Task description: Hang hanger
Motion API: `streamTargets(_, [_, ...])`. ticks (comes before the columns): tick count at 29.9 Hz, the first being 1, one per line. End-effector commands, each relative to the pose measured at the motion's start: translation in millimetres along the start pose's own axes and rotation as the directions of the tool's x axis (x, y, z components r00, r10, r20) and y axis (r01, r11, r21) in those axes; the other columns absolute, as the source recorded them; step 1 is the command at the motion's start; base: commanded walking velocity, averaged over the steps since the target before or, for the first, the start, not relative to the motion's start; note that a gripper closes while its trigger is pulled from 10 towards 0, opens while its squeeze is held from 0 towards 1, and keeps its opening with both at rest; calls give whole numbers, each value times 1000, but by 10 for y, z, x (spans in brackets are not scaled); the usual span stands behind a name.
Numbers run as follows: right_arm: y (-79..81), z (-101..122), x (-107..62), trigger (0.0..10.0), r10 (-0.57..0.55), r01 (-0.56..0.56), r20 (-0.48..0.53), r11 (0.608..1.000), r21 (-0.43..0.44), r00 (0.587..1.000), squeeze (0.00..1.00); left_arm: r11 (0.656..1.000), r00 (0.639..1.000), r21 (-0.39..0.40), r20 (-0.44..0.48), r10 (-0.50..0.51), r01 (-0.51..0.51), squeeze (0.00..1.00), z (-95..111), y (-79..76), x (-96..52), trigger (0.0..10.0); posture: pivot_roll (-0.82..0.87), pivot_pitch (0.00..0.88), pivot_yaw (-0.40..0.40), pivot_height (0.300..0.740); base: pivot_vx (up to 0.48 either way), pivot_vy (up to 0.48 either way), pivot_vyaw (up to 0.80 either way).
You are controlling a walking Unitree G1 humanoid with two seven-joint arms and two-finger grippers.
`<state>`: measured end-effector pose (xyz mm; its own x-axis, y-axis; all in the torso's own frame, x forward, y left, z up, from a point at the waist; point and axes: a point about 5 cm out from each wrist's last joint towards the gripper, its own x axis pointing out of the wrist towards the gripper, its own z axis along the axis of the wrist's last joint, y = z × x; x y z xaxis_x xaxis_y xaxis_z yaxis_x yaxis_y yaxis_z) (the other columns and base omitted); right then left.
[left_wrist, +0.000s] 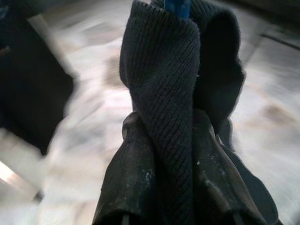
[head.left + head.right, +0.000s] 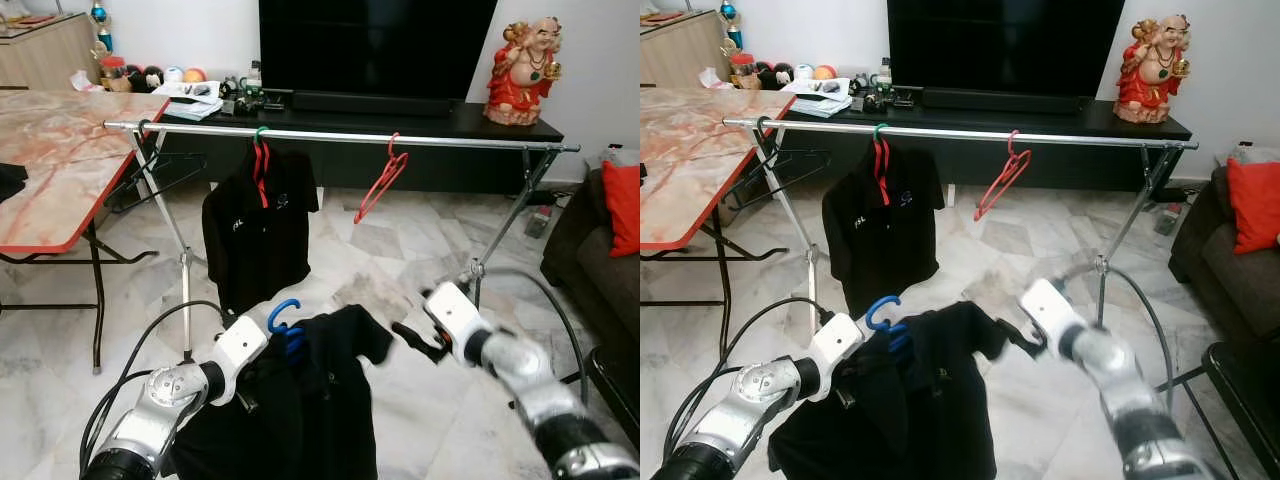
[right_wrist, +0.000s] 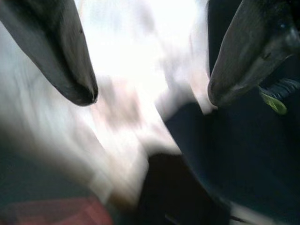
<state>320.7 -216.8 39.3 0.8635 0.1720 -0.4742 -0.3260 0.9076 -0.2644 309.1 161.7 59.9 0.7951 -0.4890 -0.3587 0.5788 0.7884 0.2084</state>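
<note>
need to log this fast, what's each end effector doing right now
Left end effector: closed on the black shirt that hangs on the blue hanger.
Right end effector: open, holding nothing, beside the shirt's sleeve.

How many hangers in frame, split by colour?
Blue: 1, the blue hanger carrying the black shirt, gripped by the left gripper
Green: 1, the green hanger with shirt, on the rail
Red: 1, the empty red hanger, on the rail
Black: 1, the black hanger at the rail's left end
Total: 4
</note>
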Motion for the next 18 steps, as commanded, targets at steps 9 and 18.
streamTargets(9, [578,-1251,-422,10000,-119,348,-459,818,457,881,0,975,984,-133,15,180,-176,0,-110,-47,21,10000,9,0,-15,740,0,0,0])
streamTargets(18, [911,-1453,-544,10000,-84,391,-531,774,498,843,0,956,984,-238,11,180,-172,0,-125,-153,111,10000,-21,0,12,740,34,0,0])
